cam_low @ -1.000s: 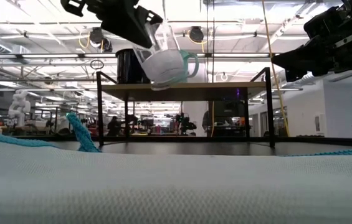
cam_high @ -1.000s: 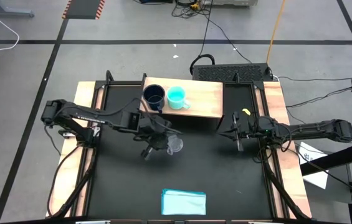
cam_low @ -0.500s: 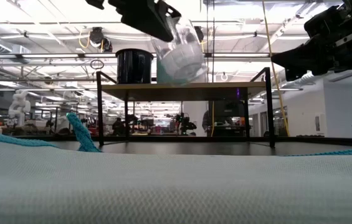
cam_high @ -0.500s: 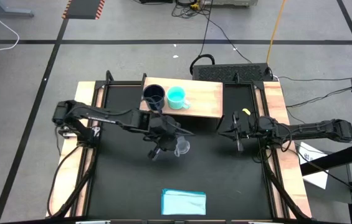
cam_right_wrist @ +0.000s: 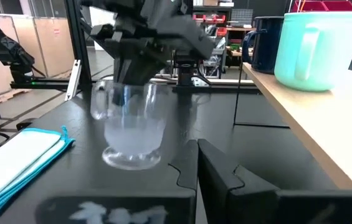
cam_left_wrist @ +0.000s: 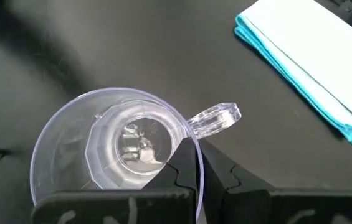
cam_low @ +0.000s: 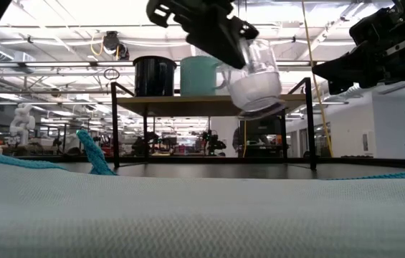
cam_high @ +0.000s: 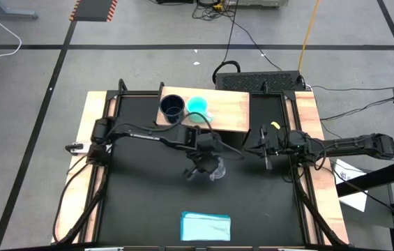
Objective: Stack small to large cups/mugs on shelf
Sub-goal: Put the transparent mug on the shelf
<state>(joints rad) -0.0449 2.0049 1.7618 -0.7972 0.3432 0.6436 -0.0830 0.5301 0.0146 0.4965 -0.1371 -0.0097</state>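
1. Glass is in the air: the small clear glass cup point(cam_low: 258, 80) hangs above the black bench point(cam_high: 148, 202), carried by the left pincer point(cam_high: 203, 162), whose fingers are clamped on the rim, one inside the bowl and one outside, as the left wrist view shows.
2. The cup is held mouth up but tilted, handle point(cam_left_wrist: 214, 117) free to one side; gripping the rim rather than the handle probably keeps the base clear for setting down.
3. It sits in front of the shelf point(cam_high: 231, 115), not over it, with its base at about the level of the shelf top in the low view.
4. On the shelf stand the large dark navy mug point(cam_high: 172, 107) and the medium turquoise mug point(cam_high: 197, 108), just beside each other toward the shelf's left end. That leaves bare wood to the right of the turquoise mug, the likely spot for the smallest.
5. The right pincer point(cam_high: 265, 150) waits off the shelf's right front corner; whether its fingers are apart cannot be told.
6. Edges to mind: the shelf's front lip, which the base must clear, the turquoise mug's handle, and the waiting right arm near the open end.
7. The folded light blue cloth point(cam_high: 206, 226) lies well apart, at the bench's near edge.
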